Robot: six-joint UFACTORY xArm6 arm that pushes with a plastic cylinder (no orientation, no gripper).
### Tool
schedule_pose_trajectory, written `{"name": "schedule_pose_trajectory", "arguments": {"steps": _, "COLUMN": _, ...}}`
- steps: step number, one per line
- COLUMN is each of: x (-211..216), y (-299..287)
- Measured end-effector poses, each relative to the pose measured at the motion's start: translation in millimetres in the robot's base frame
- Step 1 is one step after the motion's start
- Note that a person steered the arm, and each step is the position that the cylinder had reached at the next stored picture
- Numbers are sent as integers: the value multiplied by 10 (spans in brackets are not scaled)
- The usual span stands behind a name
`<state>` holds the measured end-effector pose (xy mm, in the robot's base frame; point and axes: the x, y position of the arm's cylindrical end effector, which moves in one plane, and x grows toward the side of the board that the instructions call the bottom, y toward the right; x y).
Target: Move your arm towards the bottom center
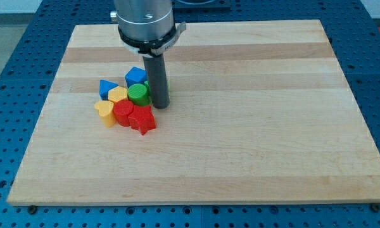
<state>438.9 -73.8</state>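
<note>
Rod hides part of a green block (165, 80); my tip (161, 105) sits beside the green cylinder (138, 94); no fingers.

My tip (161, 104) stood just right of a tight cluster: green cylinder (138, 94), blue blocks (135, 75), yellow blocks (118, 95), red blocks (142, 119). The tabletop (253, 145) lay open toward the view's bottom and right.

The arm (144, 22) is cut off by the view's top edge, only its metal collar showing. The rod (158, 79) hides most of a green block (165, 81) behind it, shape unreadable. The tabletop (253, 145) covers the blue perforated base (9, 76), itself cropped at every edge.
</note>
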Motion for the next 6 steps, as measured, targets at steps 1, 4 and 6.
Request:
{"name": "schedule_pose_trajectory", "arguments": {"steps": 1, "x": -10, "y": -4}}
{"name": "schedule_pose_trajectory", "arguments": {"steps": 4, "x": 1125, "y": 331}}
{"name": "schedule_pose_trajectory", "arguments": {"steps": 6, "x": 1332, "y": -530}}
